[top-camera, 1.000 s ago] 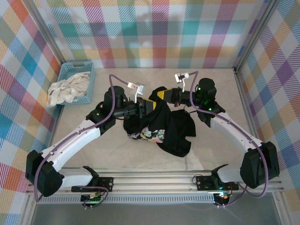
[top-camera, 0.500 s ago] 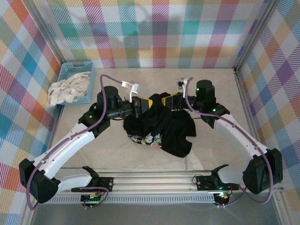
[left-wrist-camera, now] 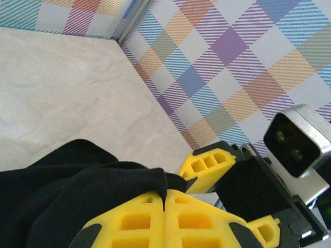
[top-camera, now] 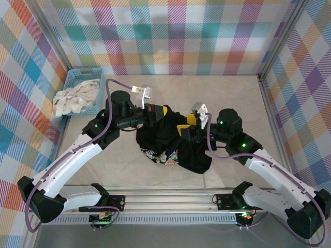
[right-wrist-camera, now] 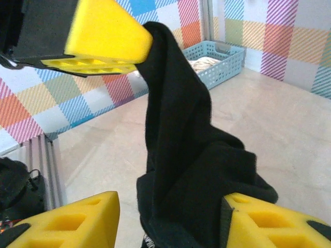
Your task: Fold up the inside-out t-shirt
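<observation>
the inside-out t-shirt [top-camera: 191, 155] lies bunched on the surface [top-camera: 238, 103]. the left tool [left-wrist-camera: 165, 201] pinches a raised fold of it. the right tool [right-wrist-camera: 168, 217] is spread around hanging cloth.

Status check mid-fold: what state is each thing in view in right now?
t-shirt: bunched, not folded, one edge lifted off the table.
left gripper: shut on the t-shirt's edge.
right gripper: open, cloth hanging between its fingers.
blue basket: upright, white cloth heaped inside.
</observation>
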Controlling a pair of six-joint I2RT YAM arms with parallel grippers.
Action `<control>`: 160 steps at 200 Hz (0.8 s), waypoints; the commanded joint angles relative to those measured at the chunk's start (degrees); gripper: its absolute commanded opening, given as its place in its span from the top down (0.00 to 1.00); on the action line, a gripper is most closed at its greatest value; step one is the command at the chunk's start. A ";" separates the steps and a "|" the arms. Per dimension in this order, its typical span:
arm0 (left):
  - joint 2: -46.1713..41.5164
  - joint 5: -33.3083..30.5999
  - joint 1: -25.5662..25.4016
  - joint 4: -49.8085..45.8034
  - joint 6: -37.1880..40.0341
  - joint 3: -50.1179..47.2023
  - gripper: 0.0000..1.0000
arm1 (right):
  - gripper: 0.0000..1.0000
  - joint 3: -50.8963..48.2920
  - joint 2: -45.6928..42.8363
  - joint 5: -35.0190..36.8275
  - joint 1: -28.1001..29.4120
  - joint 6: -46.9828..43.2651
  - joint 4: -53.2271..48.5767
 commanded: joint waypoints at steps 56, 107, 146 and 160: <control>1.37 -3.81 -0.94 -10.19 1.98 6.56 1.00 | 0.46 14.62 5.42 37.83 4.59 -3.44 -19.30; 2.99 -4.74 -0.99 -10.45 2.43 7.80 1.00 | 0.60 7.72 3.34 4.15 7.22 -5.28 -4.82; 3.53 -4.09 -1.00 -10.67 2.42 8.74 1.00 | 0.71 8.71 10.07 0.17 8.71 -3.83 -0.67; 3.49 -3.79 -1.01 -10.61 2.40 8.69 1.00 | 0.73 9.72 12.59 2.60 8.68 -3.25 0.04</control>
